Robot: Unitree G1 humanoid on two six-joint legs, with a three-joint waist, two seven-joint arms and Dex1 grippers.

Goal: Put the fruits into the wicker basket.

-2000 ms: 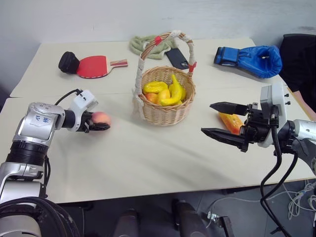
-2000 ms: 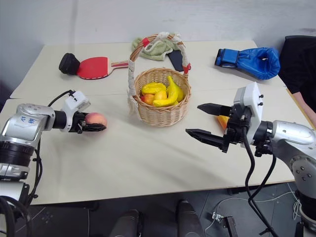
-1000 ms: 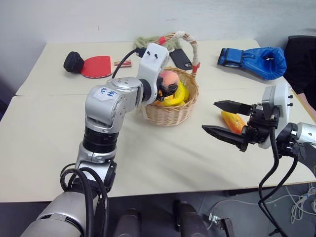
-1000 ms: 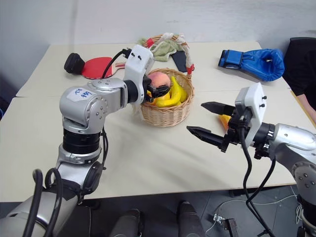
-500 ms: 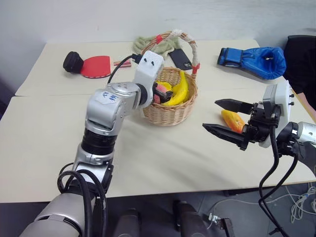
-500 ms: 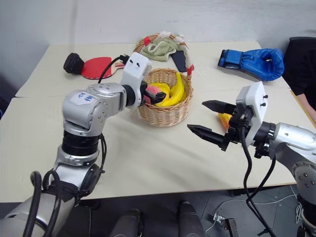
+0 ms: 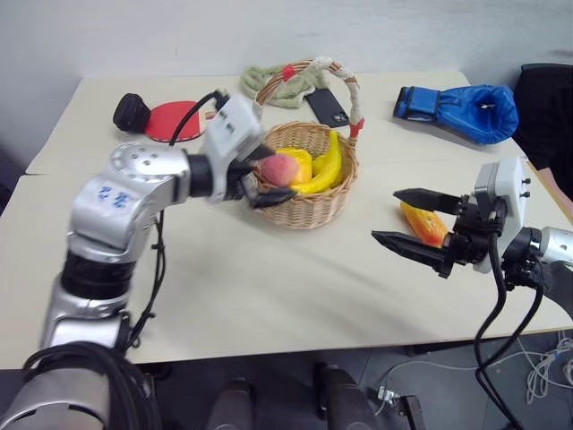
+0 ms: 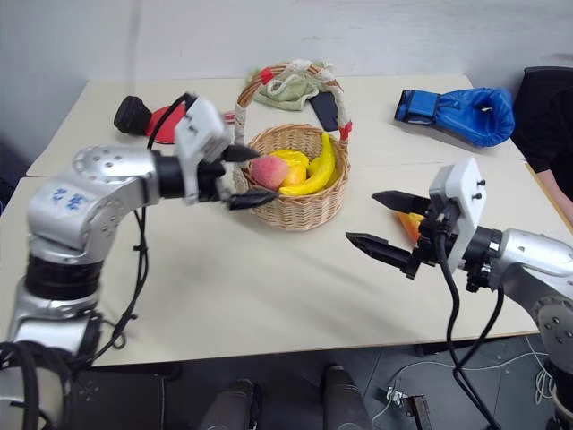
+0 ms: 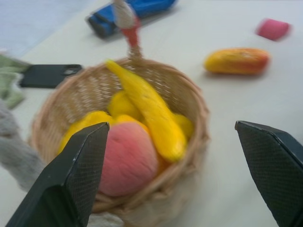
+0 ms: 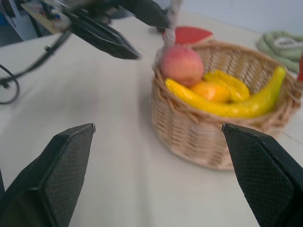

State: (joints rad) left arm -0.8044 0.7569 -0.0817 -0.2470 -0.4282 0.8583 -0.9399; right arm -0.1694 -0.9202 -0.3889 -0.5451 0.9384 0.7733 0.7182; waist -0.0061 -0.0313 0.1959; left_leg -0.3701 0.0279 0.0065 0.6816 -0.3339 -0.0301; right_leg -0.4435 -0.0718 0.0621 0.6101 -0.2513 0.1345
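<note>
The wicker basket (image 7: 315,208) stands mid-table with a yellow banana (image 7: 328,165), other yellow fruits and a pink-orange peach (image 7: 278,168) inside. The peach lies against the basket's near left rim. My left gripper (image 7: 276,176) is open just left of the basket, its black fingers (image 7: 265,200) spread wide and touching nothing; the left wrist view shows the peach (image 9: 127,159) resting in the basket. An orange-yellow mango-like fruit (image 7: 426,225) lies on the table to the right. My right gripper (image 7: 386,215) is open in front of that fruit, empty.
A blue boxing glove (image 7: 458,106) lies at the back right. A red paddle (image 7: 170,119) and a black object (image 7: 130,112) are at the back left. Behind the basket are a green cloth (image 7: 276,82) and a black phone (image 7: 326,106). A small pink block (image 9: 272,29) sits beyond the mango-like fruit.
My left gripper has opened, dropped the peach into the basket and pulled back to the left of the rim. The right gripper has barely moved.
</note>
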